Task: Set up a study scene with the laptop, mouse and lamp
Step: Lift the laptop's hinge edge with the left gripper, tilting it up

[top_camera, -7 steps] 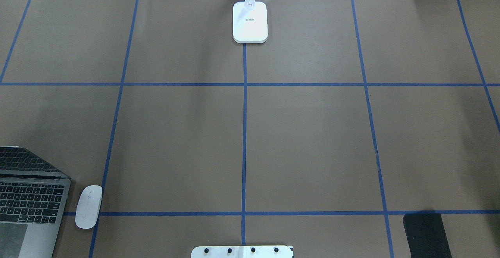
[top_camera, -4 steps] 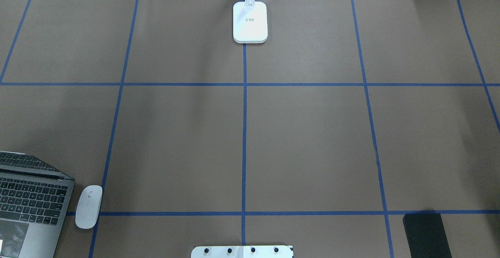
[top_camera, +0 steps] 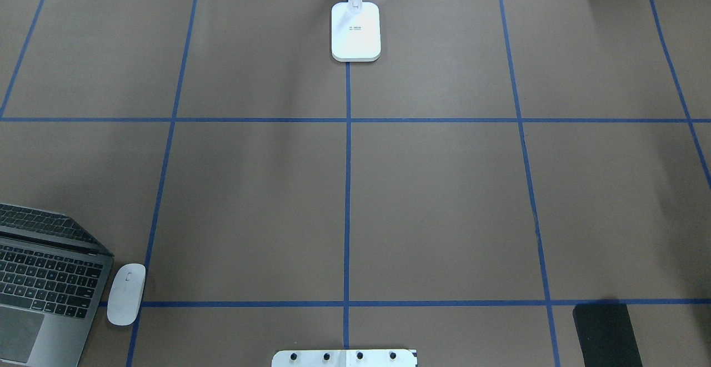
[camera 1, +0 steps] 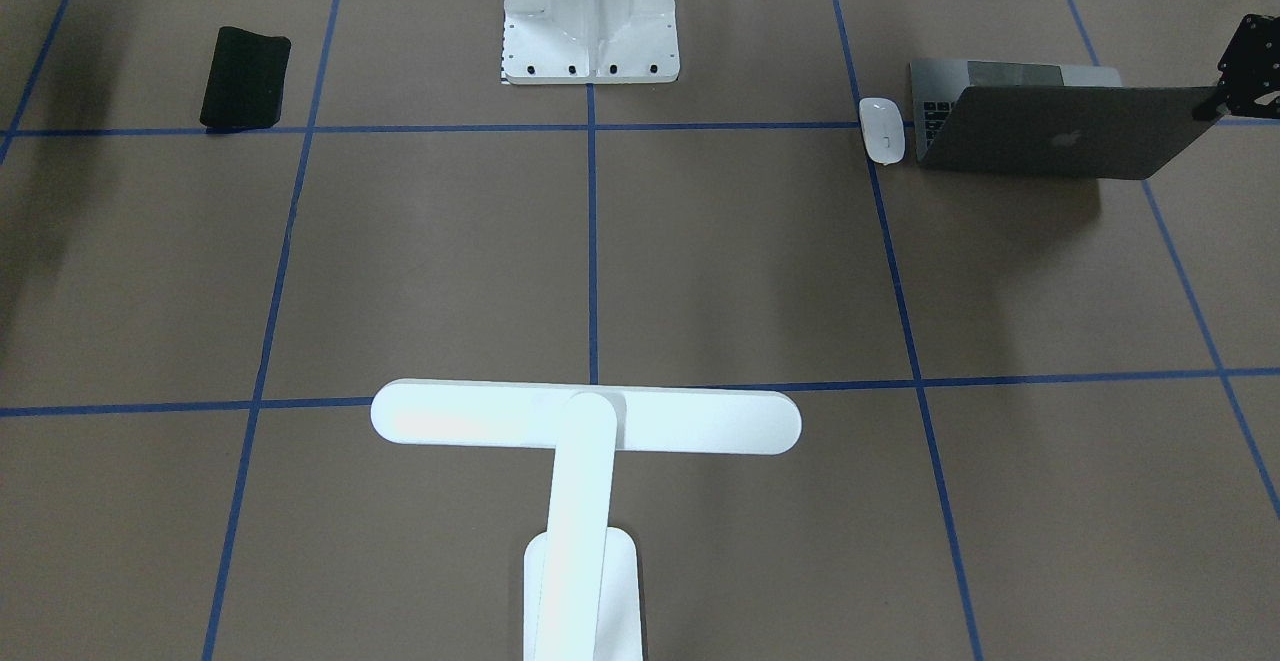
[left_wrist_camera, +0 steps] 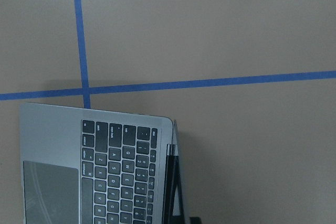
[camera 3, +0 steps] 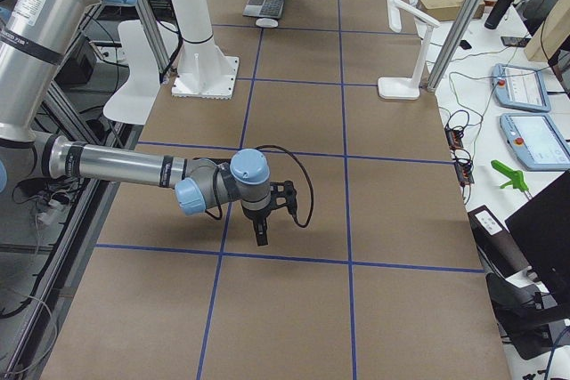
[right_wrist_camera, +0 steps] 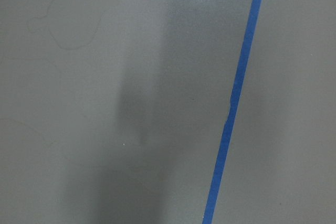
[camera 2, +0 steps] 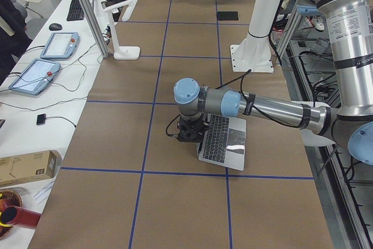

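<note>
At the near-left corner of the tabletop (top_camera: 444,206) sits the laptop (top_camera: 50,278), open, with the mouse (top_camera: 126,293) just beside its right edge. The left end effector (camera 2: 189,135) is at the lid's top corner, clamped on it. Likely step: placing the laptop. Go slowly and keep it off the mouse. Overhead misses that end effector; front and side views catch it. The right end effector (camera 3: 260,220) is well apart, state unclear. Lamp (camera 1: 585,419) stands at the far edge, centre.
</note>
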Available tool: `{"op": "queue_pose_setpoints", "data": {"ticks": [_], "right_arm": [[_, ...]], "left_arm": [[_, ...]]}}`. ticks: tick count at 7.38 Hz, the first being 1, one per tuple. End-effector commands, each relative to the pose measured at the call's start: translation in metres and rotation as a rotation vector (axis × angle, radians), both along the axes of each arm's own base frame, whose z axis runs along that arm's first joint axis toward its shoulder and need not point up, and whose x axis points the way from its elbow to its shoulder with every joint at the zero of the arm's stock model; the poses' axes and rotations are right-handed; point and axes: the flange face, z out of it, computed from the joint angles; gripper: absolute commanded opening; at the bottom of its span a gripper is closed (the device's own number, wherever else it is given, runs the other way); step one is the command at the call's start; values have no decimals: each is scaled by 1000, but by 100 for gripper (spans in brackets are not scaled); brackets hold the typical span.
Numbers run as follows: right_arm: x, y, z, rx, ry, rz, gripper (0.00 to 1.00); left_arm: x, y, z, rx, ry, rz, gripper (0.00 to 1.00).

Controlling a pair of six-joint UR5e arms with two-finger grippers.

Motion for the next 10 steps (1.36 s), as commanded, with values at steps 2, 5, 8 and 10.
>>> {"op": "queue_pose_setpoints", "data": {"ticks": [2, 5, 8, 10], "right_arm": [[0, 0, 1, 0, 2, -1, 100], [0, 1, 1, -1, 2, -1, 100], [0, 1, 2, -3, 3, -1, 100], [0, 1, 1, -2, 1, -2, 100]], "left_arm": [[4, -5, -16, 1, 62, 8, 0], [7, -15, -25, -1, 86, 21, 0], [14, -34, -44, 7, 98, 80, 0], [13, -53, -68, 14, 101, 155, 0]]}}
